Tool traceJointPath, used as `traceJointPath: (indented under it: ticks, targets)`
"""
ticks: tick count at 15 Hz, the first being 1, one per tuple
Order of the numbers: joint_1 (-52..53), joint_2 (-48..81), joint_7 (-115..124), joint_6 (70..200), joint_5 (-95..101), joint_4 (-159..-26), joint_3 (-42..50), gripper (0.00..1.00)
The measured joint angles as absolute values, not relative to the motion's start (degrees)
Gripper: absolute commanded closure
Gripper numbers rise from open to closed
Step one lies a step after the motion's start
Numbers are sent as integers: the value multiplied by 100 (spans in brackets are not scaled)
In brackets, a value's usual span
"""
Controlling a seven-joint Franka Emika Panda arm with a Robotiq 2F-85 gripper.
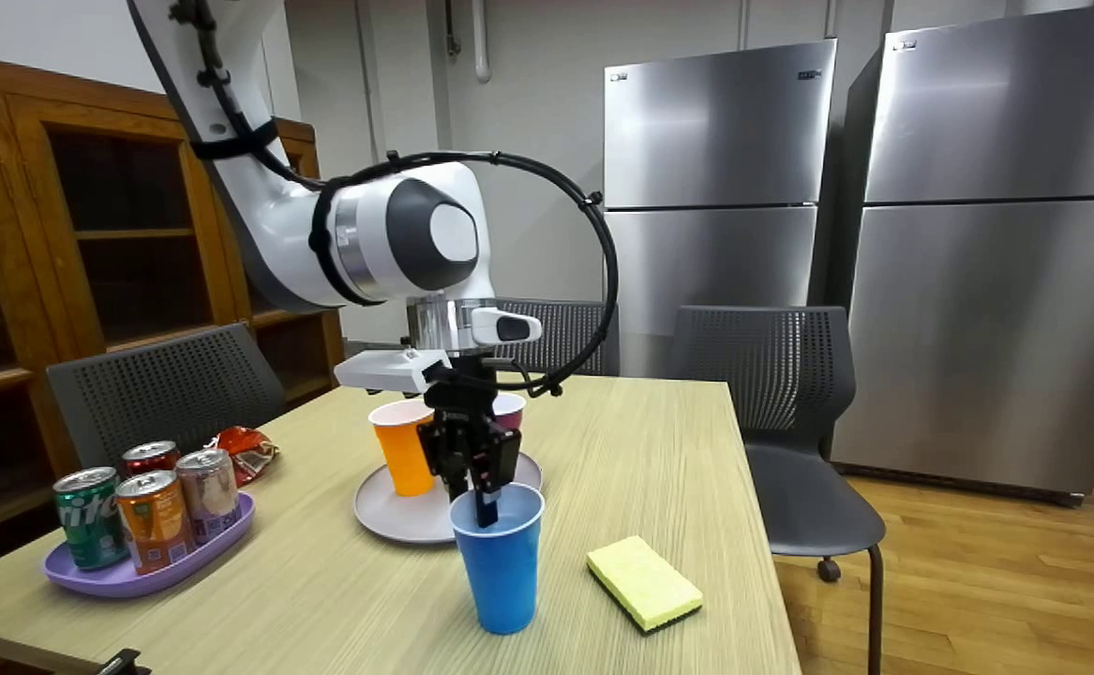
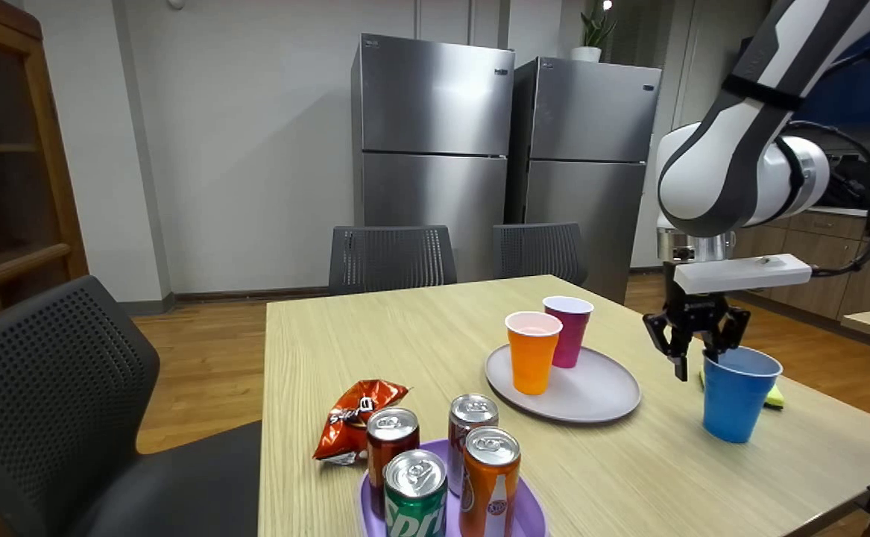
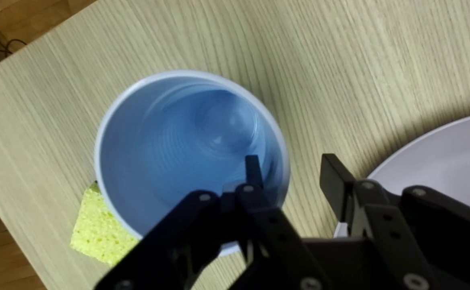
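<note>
Currently gripper [image 3: 290, 161] is spread, straddling rim of blue cup [image 1: 503, 574] below; off-centre squeeze could tip cup or buckle its wall.

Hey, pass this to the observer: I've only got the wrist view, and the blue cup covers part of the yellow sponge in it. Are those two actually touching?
Observer: No. In an exterior view, a strip of tabletop shows between the blue cup and the yellow sponge.
Operator: Good. My open gripper straddles the cup's wall, and the pale plate nearby is cut off by my picture's edge. What's standing on it?
Observer: In an exterior view, an orange cup and a magenta cup stand upright on it.
</note>
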State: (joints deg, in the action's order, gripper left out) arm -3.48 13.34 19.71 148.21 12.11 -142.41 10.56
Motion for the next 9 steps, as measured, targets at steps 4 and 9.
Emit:
traceJointPath:
  ticks: [4,9]
  targets:
    - [-270,1334,2050,14814,1243,-14241,1141,100]
    - [-190,1297,2270,14808,1439,-14277,1217,100]
